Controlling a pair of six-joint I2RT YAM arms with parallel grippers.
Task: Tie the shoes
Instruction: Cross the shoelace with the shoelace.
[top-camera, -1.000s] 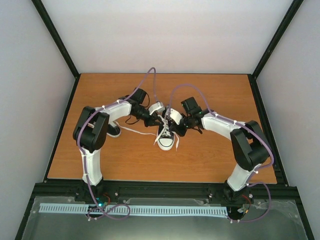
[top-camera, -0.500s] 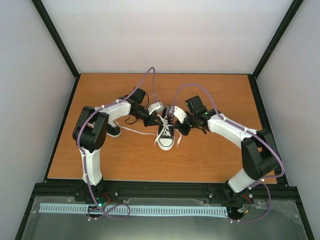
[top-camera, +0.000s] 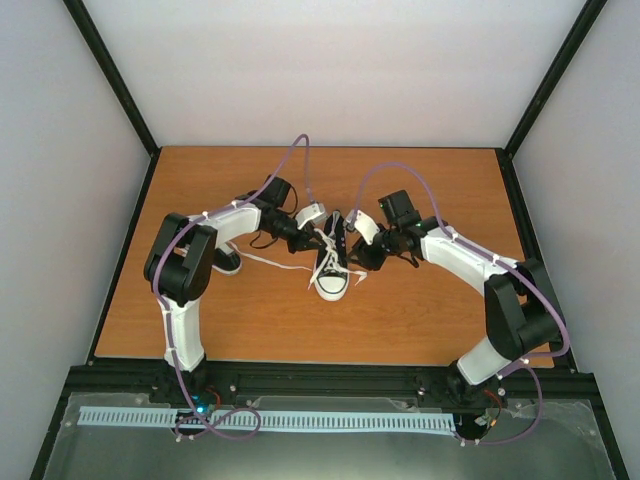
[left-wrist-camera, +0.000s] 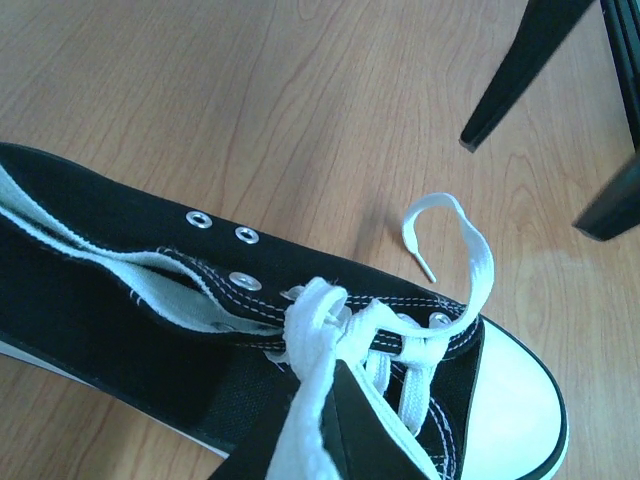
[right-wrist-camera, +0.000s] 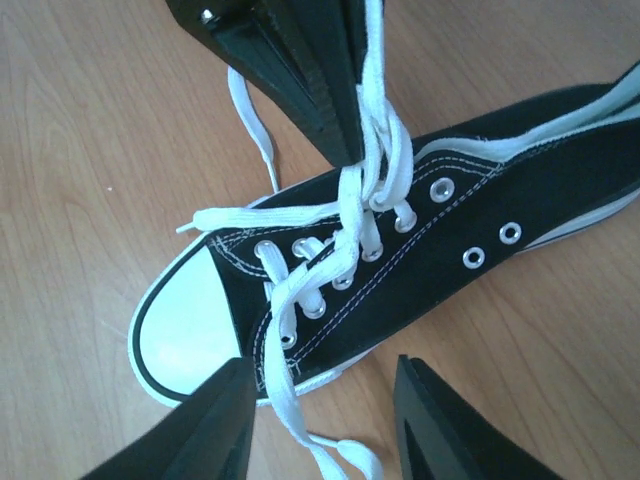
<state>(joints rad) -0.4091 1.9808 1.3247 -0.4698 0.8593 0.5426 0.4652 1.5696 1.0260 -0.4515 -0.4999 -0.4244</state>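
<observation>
One black shoe (top-camera: 332, 272) with a white toe cap lies mid-table, toe toward the arms. The second shoe (top-camera: 228, 263) peeks out from under the left arm. My left gripper (left-wrist-camera: 340, 378) is shut on a bunch of white lace (left-wrist-camera: 315, 320) above the eyelets, holding it taut; in the right wrist view the left gripper (right-wrist-camera: 335, 120) pinches that lace (right-wrist-camera: 378, 150) from above. My right gripper (right-wrist-camera: 320, 372) hangs open beside the shoe's (right-wrist-camera: 440, 230) sole, and a loose lace end (right-wrist-camera: 300, 410) trails slack between its fingers without being clamped.
Another free lace end (left-wrist-camera: 468, 250) curls over the wooden table (top-camera: 420, 320) by the toe cap. A lace strand (top-camera: 270, 263) runs across the table between the two shoes. Black frame rails (top-camera: 528, 240) border the table.
My right gripper has opened, let go of the lace and drawn back to the right of the shoe. The left gripper has kept its hold in place.
</observation>
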